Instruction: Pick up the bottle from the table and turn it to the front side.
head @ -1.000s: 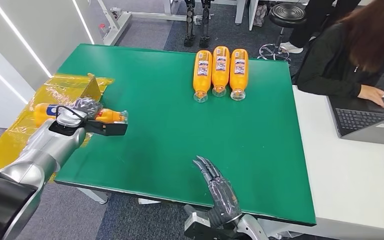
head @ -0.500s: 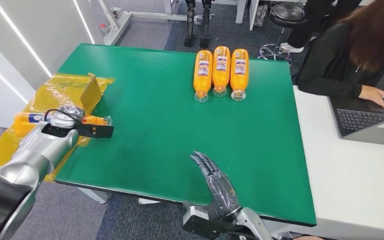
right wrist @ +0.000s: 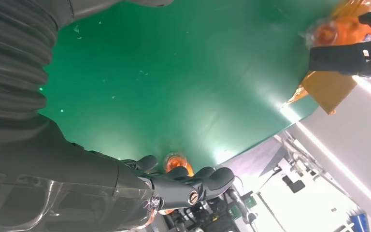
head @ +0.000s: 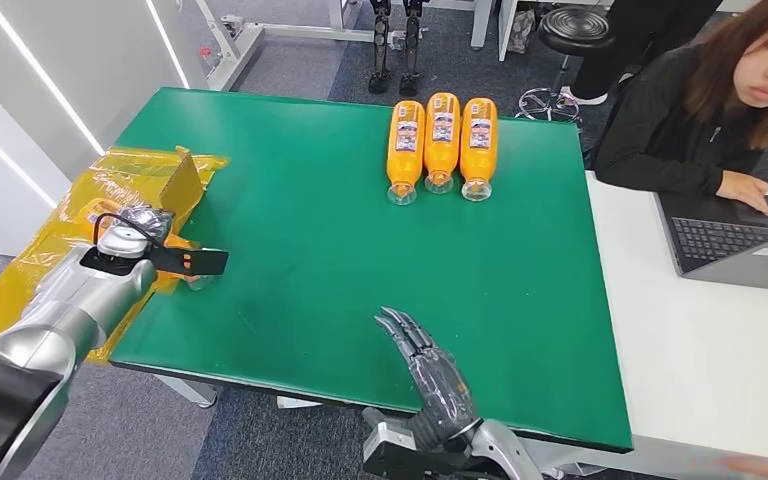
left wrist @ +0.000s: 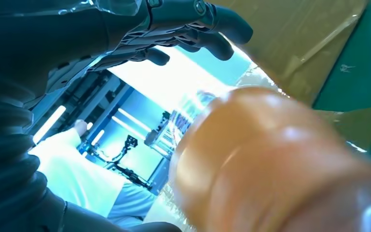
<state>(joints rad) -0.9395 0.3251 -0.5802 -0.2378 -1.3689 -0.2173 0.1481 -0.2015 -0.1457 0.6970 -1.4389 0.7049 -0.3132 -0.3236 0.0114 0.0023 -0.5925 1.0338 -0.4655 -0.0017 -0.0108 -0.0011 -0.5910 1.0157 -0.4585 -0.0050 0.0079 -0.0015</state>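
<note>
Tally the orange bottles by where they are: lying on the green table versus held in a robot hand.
Lying in a row at the table's far edge: 3
Lying by the open left hand: 1
Held in a hand: 0
Total: 4

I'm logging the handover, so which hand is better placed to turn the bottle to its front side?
Left. The left hand is already beside the bottle at the table's left edge, while the right hand hovers empty near the front edge, far from it.
</note>
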